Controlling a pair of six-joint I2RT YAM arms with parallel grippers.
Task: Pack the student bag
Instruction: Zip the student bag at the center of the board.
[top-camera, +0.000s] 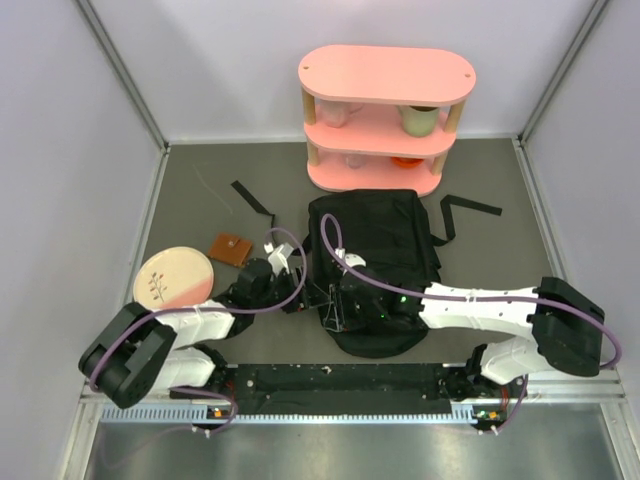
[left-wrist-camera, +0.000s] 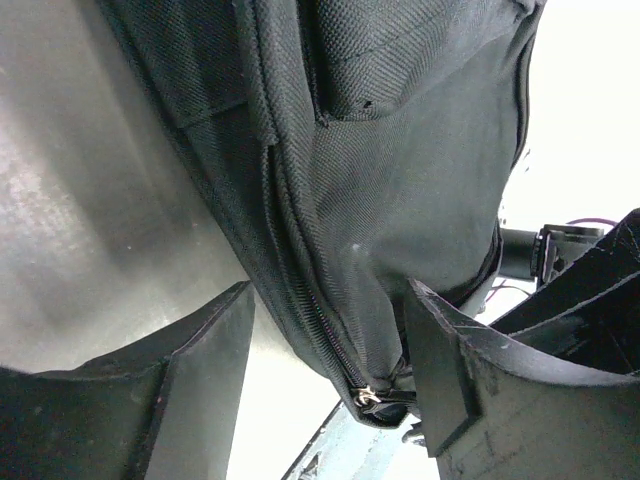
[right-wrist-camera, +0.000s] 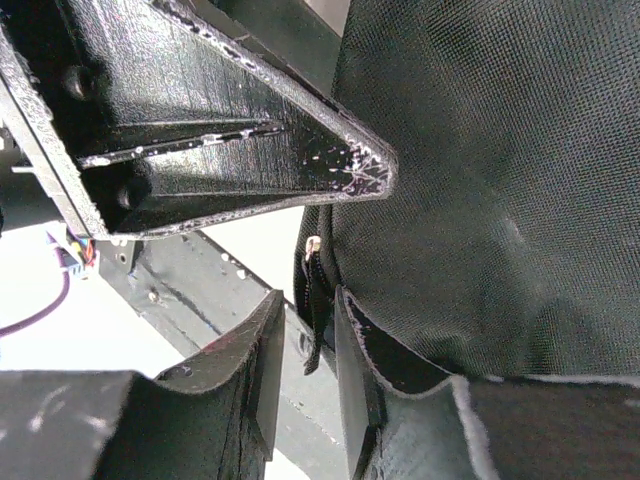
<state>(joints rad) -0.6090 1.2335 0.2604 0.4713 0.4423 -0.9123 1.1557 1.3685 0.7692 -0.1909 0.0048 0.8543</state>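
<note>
While the left gripper (left-wrist-camera: 328, 300) stands open, the student bag (left-wrist-camera: 400, 150) has its zippered corner between those fingers, close against one and clear of the other. The right gripper (right-wrist-camera: 310, 305) is nearly closed, with a zipper pull (right-wrist-camera: 314, 280) between its fingertips; whether they pinch it, I cannot tell.

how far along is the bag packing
Done: nothing visibly packed; the student bag looks zipped shut. In hand: the left gripper straddles the bag's corner, open, while the right gripper has its jaws close around the zipper pull. Left: opening it and loading; the plate and brown pouch lie outside it.
</note>
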